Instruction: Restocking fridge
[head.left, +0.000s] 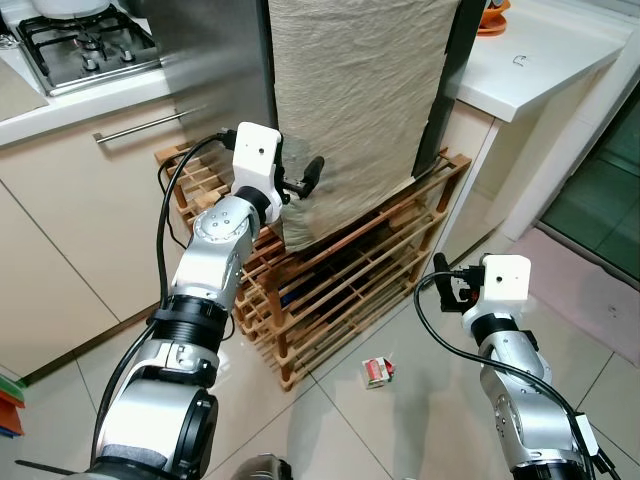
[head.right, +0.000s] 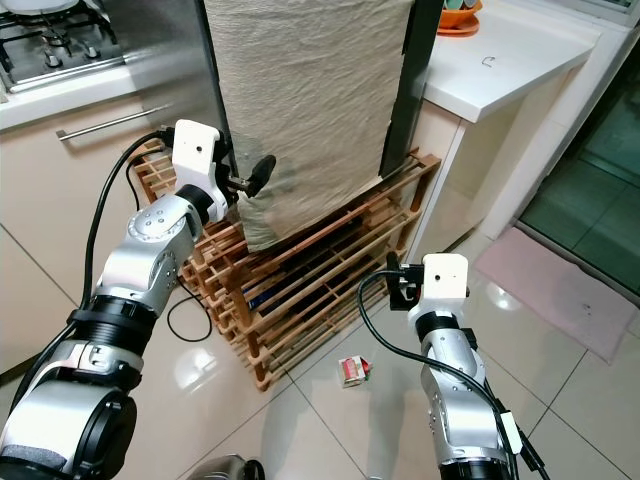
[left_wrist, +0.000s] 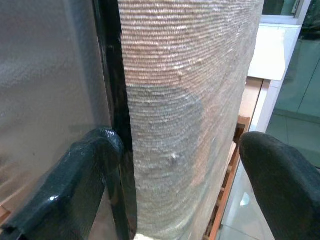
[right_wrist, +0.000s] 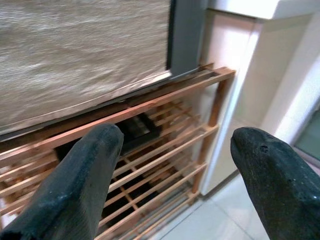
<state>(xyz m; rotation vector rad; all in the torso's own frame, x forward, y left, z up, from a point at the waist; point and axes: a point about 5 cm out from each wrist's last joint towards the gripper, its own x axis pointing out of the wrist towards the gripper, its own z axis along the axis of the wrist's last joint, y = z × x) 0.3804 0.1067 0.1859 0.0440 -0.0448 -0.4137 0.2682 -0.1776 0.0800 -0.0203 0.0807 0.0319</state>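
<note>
The fridge stands on a wooden rack (head.left: 350, 270); a beige cloth (head.left: 350, 100) hangs over its front and bare steel (head.left: 215, 60) shows on its side. My left gripper (head.left: 298, 185) is raised to the lower left corner of the cloth and is open. In the left wrist view one finger (left_wrist: 85, 170) lies by the dark door seam (left_wrist: 112, 100) and the other stands off in front of the cloth. My right gripper (head.left: 448, 290) hangs low and open, facing the rack's slats (right_wrist: 165, 150). A small red and white carton (head.left: 377, 372) lies on the floor tiles.
A gas hob (head.left: 85, 45) and a drawer with a bar handle (head.left: 140, 127) are at the left. A white counter (head.left: 540, 60) with an orange dish (head.left: 490, 18) stands to the right of the fridge. A pink mat (head.left: 590, 290) lies by the glass door.
</note>
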